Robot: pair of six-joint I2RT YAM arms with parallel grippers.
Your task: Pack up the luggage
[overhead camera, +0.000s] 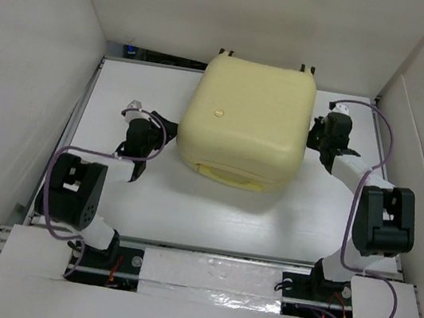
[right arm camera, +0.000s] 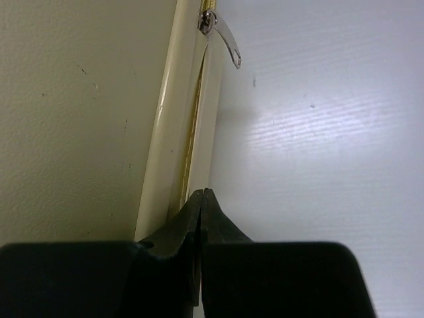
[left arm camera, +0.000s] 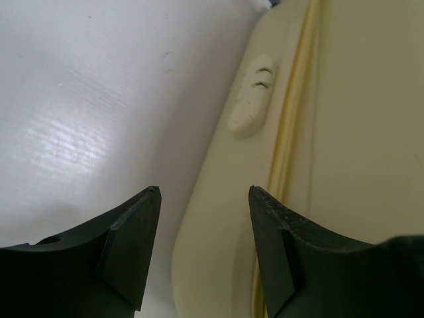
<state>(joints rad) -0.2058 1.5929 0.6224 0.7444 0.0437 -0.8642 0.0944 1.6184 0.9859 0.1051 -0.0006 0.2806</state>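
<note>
The luggage (overhead camera: pixel 246 120) lies flat and closed at the back middle of the table, wheels (overhead camera: pixel 227 52) toward the far wall. My left gripper (overhead camera: pixel 170 130) is open beside its left side. In the left wrist view the left gripper (left arm camera: pixel 204 189) straddles the lower shell's edge, with the luggage (left arm camera: pixel 358 132) on the right and nothing held. My right gripper (overhead camera: pixel 312 136) sits against the right side. In the right wrist view the right gripper (right arm camera: pixel 203 191) is shut and empty, tips at the zipper seam of the luggage (right arm camera: pixel 79 112). A metal zipper pull (right arm camera: pixel 223 38) lies farther along the seam.
A white table (overhead camera: pixel 212 207) is enclosed by white walls on the left, back and right. A small moulded foot (left arm camera: pixel 250 105) sticks out of the luggage's left side. Purple cables loop round both arms.
</note>
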